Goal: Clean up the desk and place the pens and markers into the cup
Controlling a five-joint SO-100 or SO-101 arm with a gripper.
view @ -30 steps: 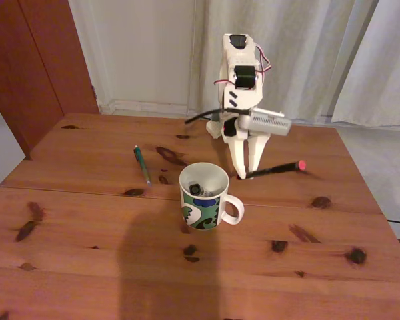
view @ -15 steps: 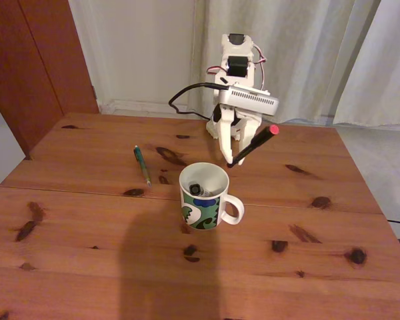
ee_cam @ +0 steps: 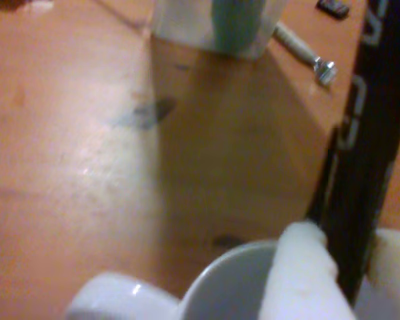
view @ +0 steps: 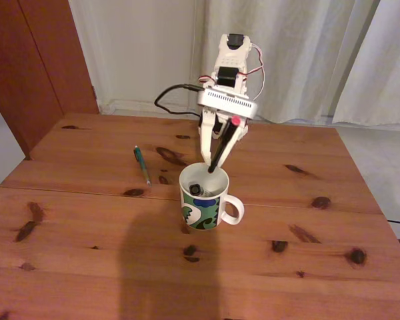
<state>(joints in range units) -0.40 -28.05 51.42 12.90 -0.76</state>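
1. One pincer (view: pixel 212 164) pinches one black pen (view: pixel 221 145) – its tip points down over the cup (view: pixel 204 199).
2. One green pen (view: pixel 142 164) lies on the surface (view: pixel 87 220), left of the cup.
3. One marker (view: pixel 197 189) sits inside.

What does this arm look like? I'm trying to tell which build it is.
The arm is white plastic with black servo blocks set into its joints. Thin red and white wires loop near the top, and a thicker black cable curves off its side. A white, slotted box sits across the wrist. The gripper has two long white fingers.
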